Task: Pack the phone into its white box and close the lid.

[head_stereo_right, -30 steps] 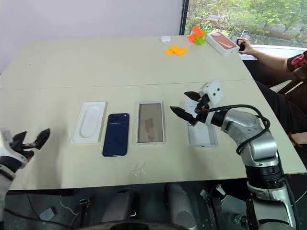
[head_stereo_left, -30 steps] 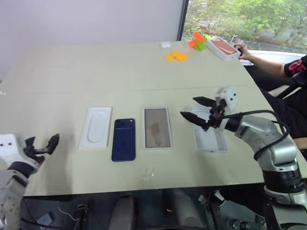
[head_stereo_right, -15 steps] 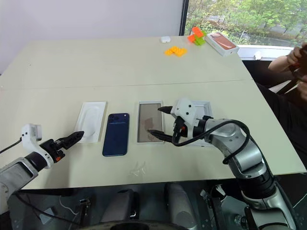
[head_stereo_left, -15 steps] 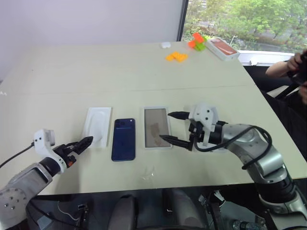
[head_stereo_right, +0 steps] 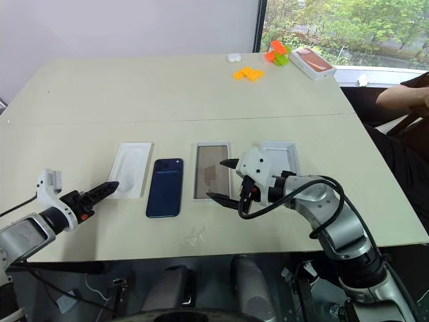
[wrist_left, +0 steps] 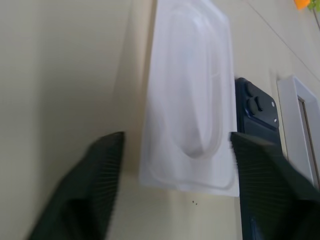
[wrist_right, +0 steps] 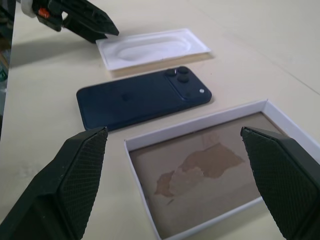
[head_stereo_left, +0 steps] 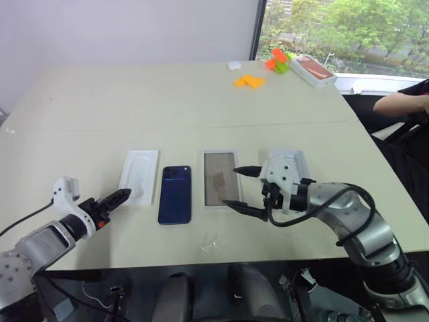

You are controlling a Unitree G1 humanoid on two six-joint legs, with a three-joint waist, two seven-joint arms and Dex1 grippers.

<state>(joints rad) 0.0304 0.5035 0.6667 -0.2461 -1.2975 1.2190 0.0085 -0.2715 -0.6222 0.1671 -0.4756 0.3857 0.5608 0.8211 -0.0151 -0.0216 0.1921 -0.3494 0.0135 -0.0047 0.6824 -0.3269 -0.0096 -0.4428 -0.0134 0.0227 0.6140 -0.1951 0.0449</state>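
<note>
**Both arms low over the table, nothing held**

Right arm reaches in from the right, forearm bent across the near table edge. Right gripper (head_stereo_right: 226, 180) hovers over the near end of the white box (head_stereo_right: 211, 171), fingers spread wide, one above the other, empty. Left arm comes in low from the near left corner. Left gripper (head_stereo_right: 107, 188) points at the near end of the white tray with an oblong recess (head_stereo_right: 130, 178); in the wrist view its fingers (wrist_left: 100, 172) stand apart, straddling that tray's near corner, gripping nothing.

The phone (head_stereo_right: 165, 187) lies flat, back up, between recessed tray and white box, touched by neither gripper. The lid (head_stereo_right: 280, 156) lies beyond the right gripper, just beside the box.
</note>
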